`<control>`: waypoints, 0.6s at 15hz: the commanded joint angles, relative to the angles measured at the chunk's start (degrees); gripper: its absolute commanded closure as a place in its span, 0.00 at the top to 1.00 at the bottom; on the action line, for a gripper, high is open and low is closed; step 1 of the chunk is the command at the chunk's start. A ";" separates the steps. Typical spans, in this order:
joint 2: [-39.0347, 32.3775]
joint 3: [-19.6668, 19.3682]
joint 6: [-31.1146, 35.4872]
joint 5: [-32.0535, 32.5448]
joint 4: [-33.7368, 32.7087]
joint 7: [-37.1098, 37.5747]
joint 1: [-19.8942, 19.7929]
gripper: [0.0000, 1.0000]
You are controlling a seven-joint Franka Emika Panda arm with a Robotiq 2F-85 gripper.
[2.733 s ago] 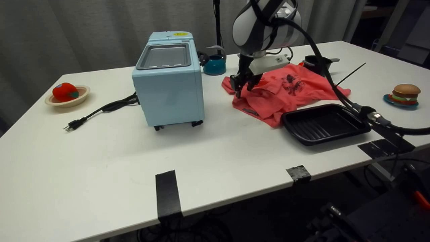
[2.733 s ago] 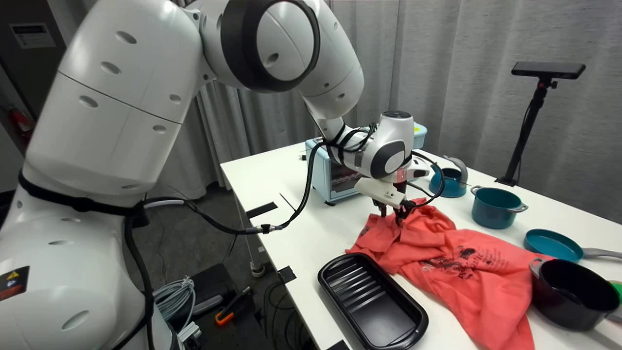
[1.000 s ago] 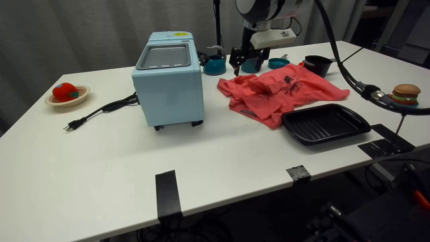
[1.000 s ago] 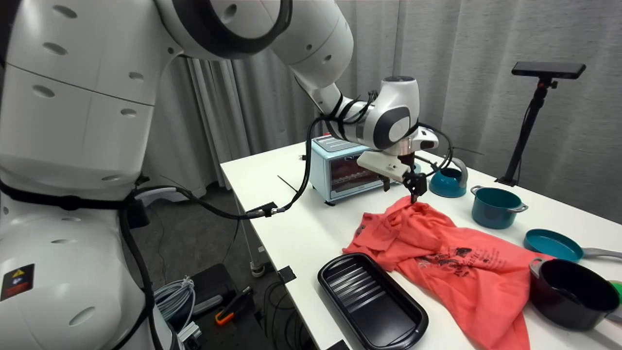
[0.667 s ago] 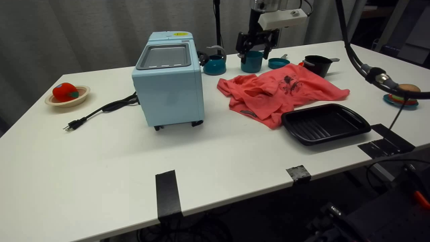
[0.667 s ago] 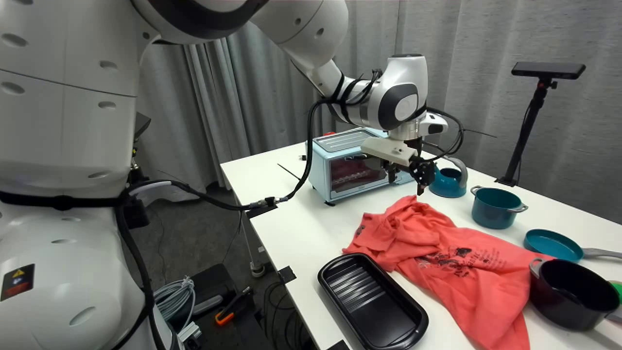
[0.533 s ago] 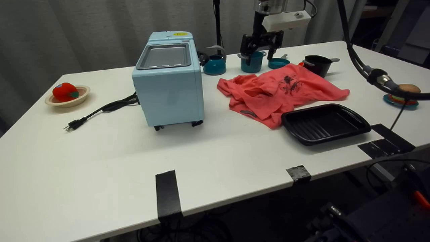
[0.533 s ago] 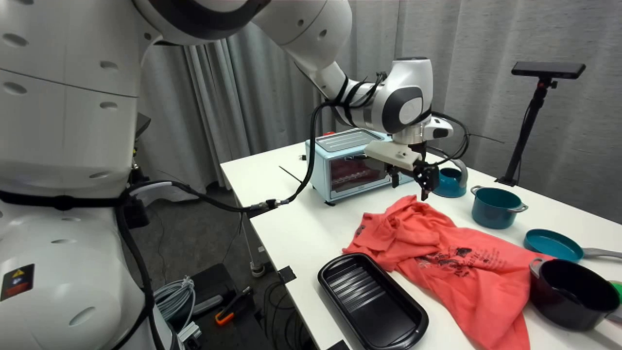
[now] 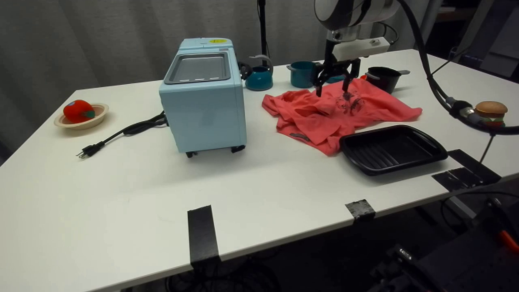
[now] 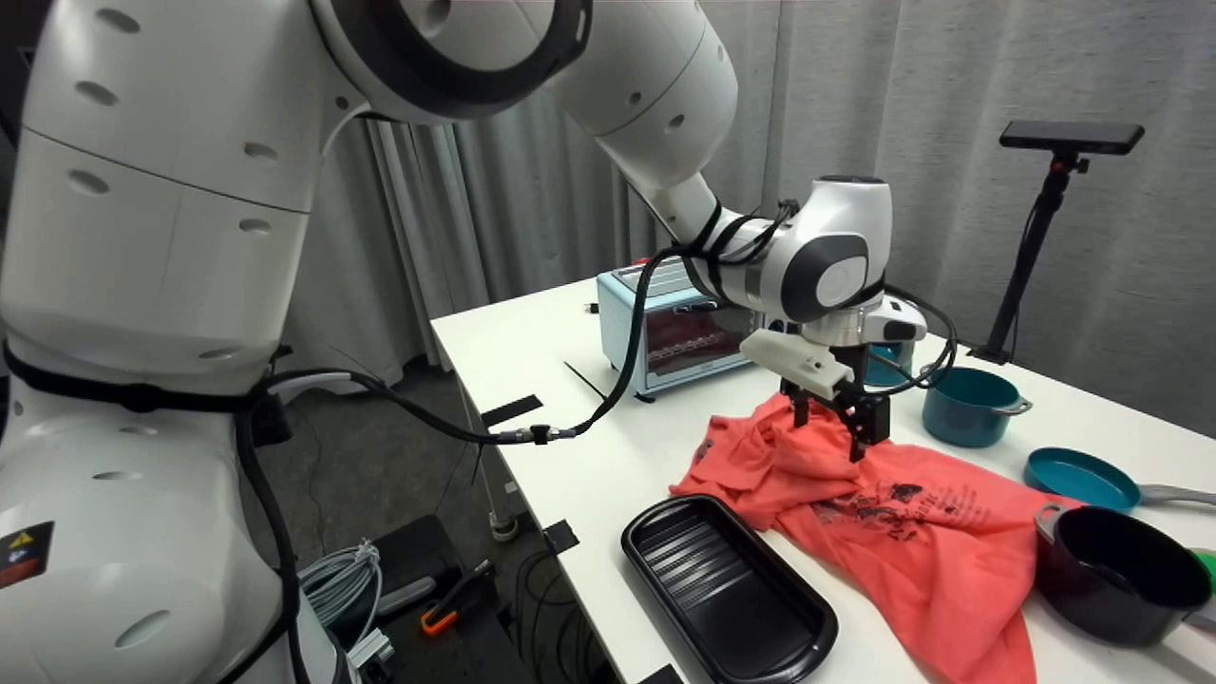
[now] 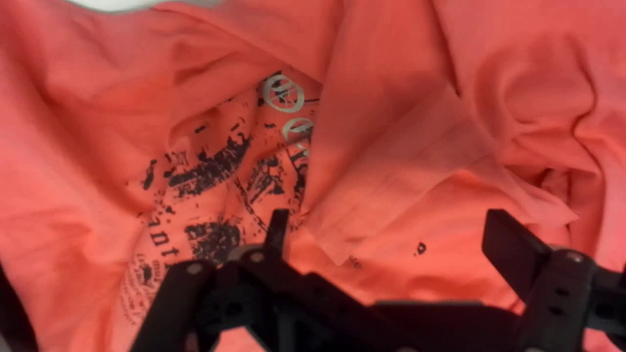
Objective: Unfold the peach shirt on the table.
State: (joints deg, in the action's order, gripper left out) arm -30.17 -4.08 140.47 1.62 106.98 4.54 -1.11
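Note:
The peach shirt (image 9: 312, 123) lies wrinkled on the white table (image 9: 142, 211). Its half by the toaster oven is bunched up in folds, while the half with the dark print (image 10: 902, 513) lies flatter. My gripper (image 9: 332, 91) stands open just above the shirt's middle, pointing down. In an exterior view the gripper (image 10: 828, 439) hangs over the border between bunched folds and print. From the wrist, a folded flap of the shirt (image 11: 381, 186) shows beyond and between the spread fingers of the gripper (image 11: 389, 215). No cloth is held. Whether a fingertip touches the cloth I cannot tell.
A black roasting pan (image 9: 393, 150) touches the shirt's near edge. The black pot (image 10: 1121, 579) stands against its printed end. A teal pot (image 10: 969, 408), a teal skillet (image 10: 1083, 480) and a kettle (image 9: 259, 78) line the far side. The blue toaster oven (image 9: 204, 109) stands beyond the bunched end.
My gripper's fingers stood closer together at the shirt's bunched end; they spread, rose away, moved toward the print and came down again. That bunched end shifted slightly toward the oven.

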 commanded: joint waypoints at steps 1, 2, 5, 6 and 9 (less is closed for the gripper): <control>-2.88 0.45 1.44 -1.79 -1.35 0.25 -1.60 1.00; -3.64 0.60 1.72 -1.94 -1.58 0.04 -1.88 1.00; -5.77 1.21 1.74 -2.68 -3.45 -0.48 -2.46 0.99; -6.28 1.34 1.84 -2.84 -3.81 -0.43 -2.38 0.96; -7.15 1.95 2.90 -3.06 -4.13 -0.21 -1.91 0.70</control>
State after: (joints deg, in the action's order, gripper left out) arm -35.74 -3.32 142.46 0.51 104.72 4.70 -2.54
